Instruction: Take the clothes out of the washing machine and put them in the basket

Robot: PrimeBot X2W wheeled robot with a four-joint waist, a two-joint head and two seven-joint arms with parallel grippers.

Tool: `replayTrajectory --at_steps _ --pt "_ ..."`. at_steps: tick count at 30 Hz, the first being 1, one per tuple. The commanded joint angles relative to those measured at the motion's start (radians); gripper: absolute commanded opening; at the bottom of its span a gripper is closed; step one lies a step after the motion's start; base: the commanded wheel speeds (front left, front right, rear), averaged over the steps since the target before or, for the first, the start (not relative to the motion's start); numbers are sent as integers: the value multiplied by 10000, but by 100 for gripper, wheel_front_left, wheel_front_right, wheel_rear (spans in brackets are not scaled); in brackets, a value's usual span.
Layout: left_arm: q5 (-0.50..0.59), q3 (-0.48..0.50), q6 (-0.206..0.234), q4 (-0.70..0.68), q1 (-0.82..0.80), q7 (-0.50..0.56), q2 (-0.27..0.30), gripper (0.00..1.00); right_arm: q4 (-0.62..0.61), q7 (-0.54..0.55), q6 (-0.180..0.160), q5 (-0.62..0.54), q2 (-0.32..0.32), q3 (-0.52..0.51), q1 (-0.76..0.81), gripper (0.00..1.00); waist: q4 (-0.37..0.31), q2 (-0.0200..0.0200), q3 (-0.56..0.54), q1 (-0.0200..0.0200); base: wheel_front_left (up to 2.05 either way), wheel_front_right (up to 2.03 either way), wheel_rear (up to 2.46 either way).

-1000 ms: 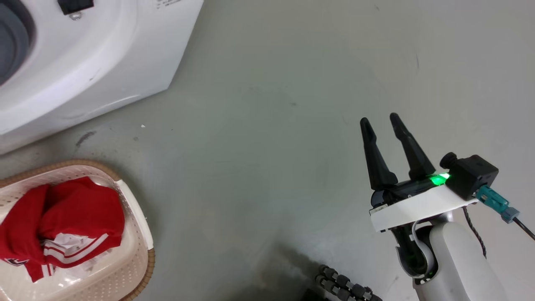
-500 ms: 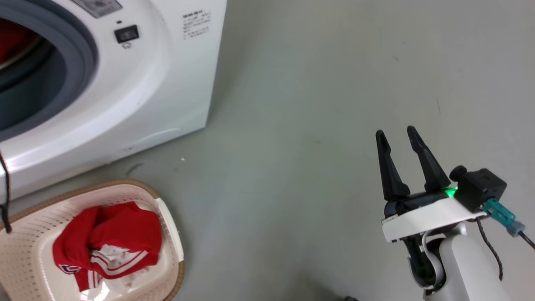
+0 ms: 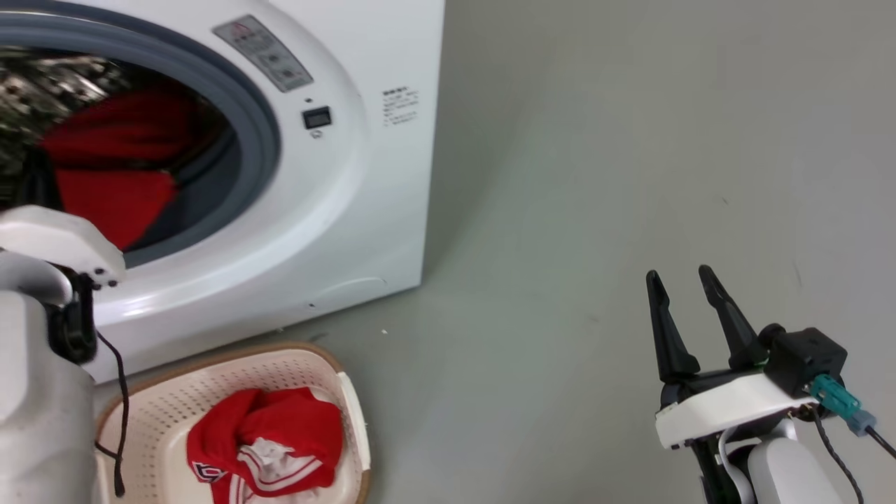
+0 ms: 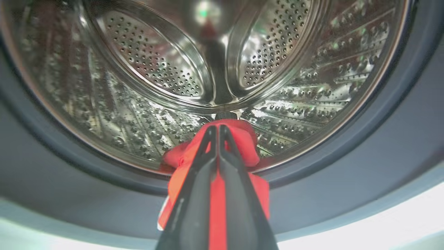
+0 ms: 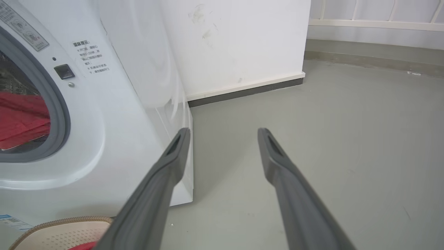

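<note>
Your left tool is clamping a red garment at the drum's mouth while your right tool is hanging spread and empty; one striped garment is lying in the basket, so you seem roughly midway.

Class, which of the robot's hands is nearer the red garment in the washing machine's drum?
Left. The left hand is shut on the red garment at the drum mouth; the right hand hangs open above the floor, right of the washing machine.
</note>
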Motion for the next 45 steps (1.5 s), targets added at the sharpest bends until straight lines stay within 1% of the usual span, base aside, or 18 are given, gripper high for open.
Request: replayTrajectory --at_steps 1,6,12,21,26,30,34,38,40,45 --pt "-34 -3 -48 -129 176 -117 -63 0 -64 49 -7 -107 -5 -43 159 100 446 0 -503 1 0 0 0" --pt "-33 -131 80 -1087 1017 -343 -368 0 -363 289 -7 -182 -3 -120 494 100 834 0 -1025 1 0 0 0" --pt "13 -313 346 -2829 2237 -140 -729 0 -759 571 -7 -339 -6 -192 917 100 1297 0 -1527 1 0 0 0" --pt "186 -699 867 -5902 4215 576 -1229 0 -1300 1002 -7 -573 -2 -310 1399 100 2000 0 -1956 1 0 0 0" --pt "281 -960 1094 -7267 5375 925 -1491 0 -1510 1184 -7 -693 -2 -353 1613 100 2300 0 -2114 1 0 0 0" --pt "291 -1164 1296 -8058 6291 1184 -1739 0 -1643 1289 -7 -754 -2 -389 1809 100 2535 0 -2186 1 0 0 0" --pt "147 -1329 1489 -8487 7132 1371 -2067 0 -1764 1368 -7 -757 -2 -398 1916 100 2741 0 -2180 1 0 0 0" --pt "-38 -1470 1631 -8335 7778 1384 -2420 0 -1903 1403 -7 -762 -2 -377 1893 100 2894 0 -2005 1 0 0 0" --pt "-131 -1516 1665 -8011 8003 1310 -2531 0 -1968 1405 -7 -751 -3 -368 1823 100 2956 0 -1873 1 0 0 0" --pt "-514 -1643 1502 -6713 7895 949 -2829 0 -2080 1392 -7 -772 -2 -308 1522 100 2994 0 -1312 1 0 0 0"
